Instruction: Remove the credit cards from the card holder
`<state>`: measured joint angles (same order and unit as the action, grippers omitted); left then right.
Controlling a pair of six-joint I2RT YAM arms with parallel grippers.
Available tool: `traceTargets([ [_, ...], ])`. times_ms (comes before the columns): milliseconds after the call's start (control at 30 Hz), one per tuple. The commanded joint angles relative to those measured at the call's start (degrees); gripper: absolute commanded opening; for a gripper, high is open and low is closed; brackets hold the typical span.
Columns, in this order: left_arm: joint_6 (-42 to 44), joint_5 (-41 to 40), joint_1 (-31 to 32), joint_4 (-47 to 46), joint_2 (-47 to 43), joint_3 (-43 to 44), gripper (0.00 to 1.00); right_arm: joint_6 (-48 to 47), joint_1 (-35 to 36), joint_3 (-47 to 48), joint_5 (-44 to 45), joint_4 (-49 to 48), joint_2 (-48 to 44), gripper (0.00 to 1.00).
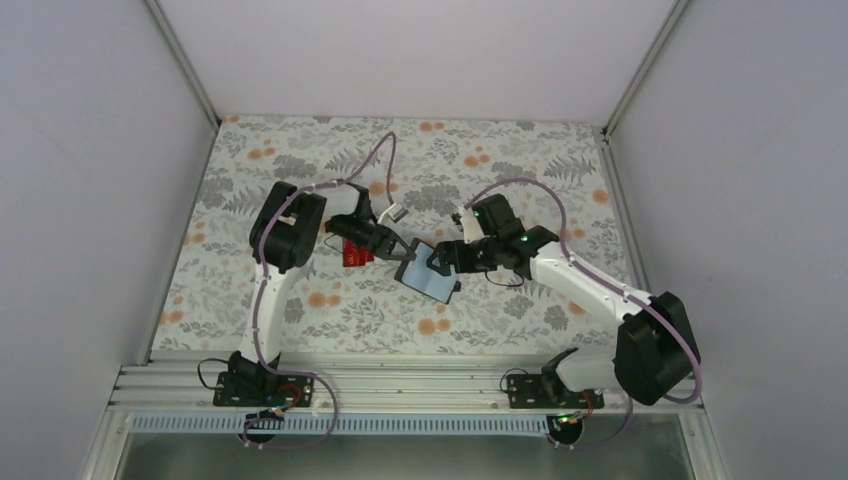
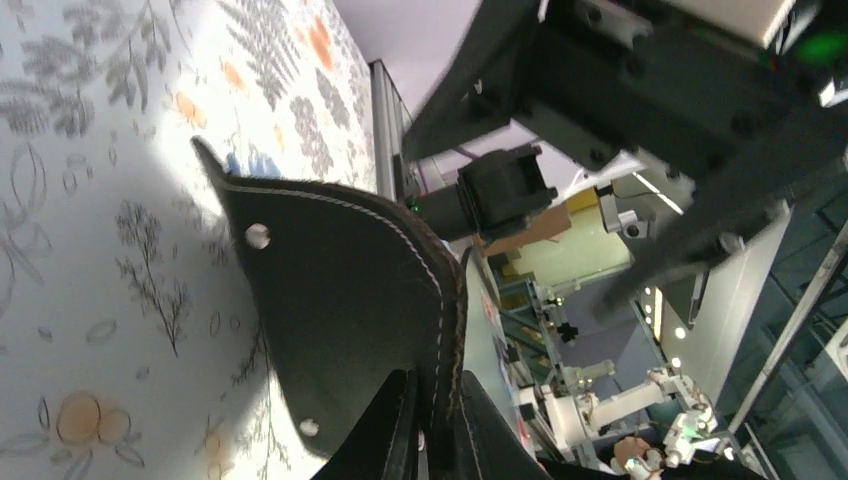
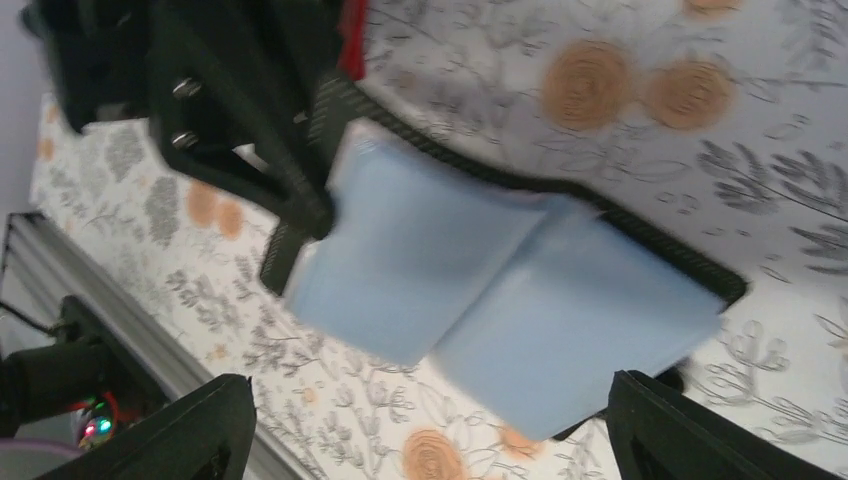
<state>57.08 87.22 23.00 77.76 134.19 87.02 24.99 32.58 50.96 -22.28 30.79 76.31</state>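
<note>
Tabletop; card holder in left jaws

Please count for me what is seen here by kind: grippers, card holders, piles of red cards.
grippers: 2 (left gripper, right gripper)
card holder: 1
pile of red credit cards: 1 (single cards too small to count)
total: 4

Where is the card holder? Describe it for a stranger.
On the floral table, look between the two arms. The card holder is open there, its edge pinched by the left gripper. Unlike the red credit cards beside it, it is black outside, light blue inside.
</note>
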Motion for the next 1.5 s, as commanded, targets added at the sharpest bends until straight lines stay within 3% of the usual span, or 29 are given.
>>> traceTargets([
  [0,-3.2,5.3,0.1,0.0,-3.6,6.2,0.10,-2.3,2.6,1.0,-1.8,-7.5,-5.0,0.90],
  [100,-8.9,-2.7,0.7,-2.7,-6.0,10.7,0.10,-4.1,2.6,1.1,0.8,-7.8,-9.3,0.90],
  [200,-30.5,-20.3,1.7,-25.4,-15.9,5.2,0.13,-5.7,2.5,2.0,2.0,-7.0,-13.5,0.94],
  [267,-36.7,-28.6,1.8,-34.0,-21.3,2.7,0.13,-5.4,2.2,2.9,5.5,-5.8,-16.1,0.97],
  [400,-39.7,-25.9,1.6,-30.2,-17.9,6.5,0.07,-2.4,0.7,3.7,12.0,-2.0,-17.7,0.99],
  [567,-51.6,-28.7,1.5,-44.2,-16.1,-1.6,0.02,2.1,-0.9,4.4,18.7,6.3,-14.5,0.99],
  [733,-51.7,-37.0,0.8,-47.4,-15.5,0.2,0.04,4.5,-0.9,-0.1,12.8,3.9,-13.1,0.97],
  [867,-49.9,-39.9,-0.8,-48.0,-17.5,-1.1,0.12,8.7,-0.8,-4.6,8.0,0.4,-8.8,0.92],
  [1033,-47.8,-41.8,-0.2,-48.1,-18.3,-7.4,0.16,13.2,-0.1,-10.5,-2.5,-12.6,-3.0,0.72],
  [1300,-45.9,-44.6,6.2,-48.8,-16.2,-11.8,0.17,12.3,-1.8,-7.0,-5.7,-21.4,10.1,0.66],
  [1467,-45.8,-43.6,9.4,-48.8,-14.6,-13.3,0.17,10.2,-5.4,-4.2,-7.4,-21.9,16.2,0.59],
])
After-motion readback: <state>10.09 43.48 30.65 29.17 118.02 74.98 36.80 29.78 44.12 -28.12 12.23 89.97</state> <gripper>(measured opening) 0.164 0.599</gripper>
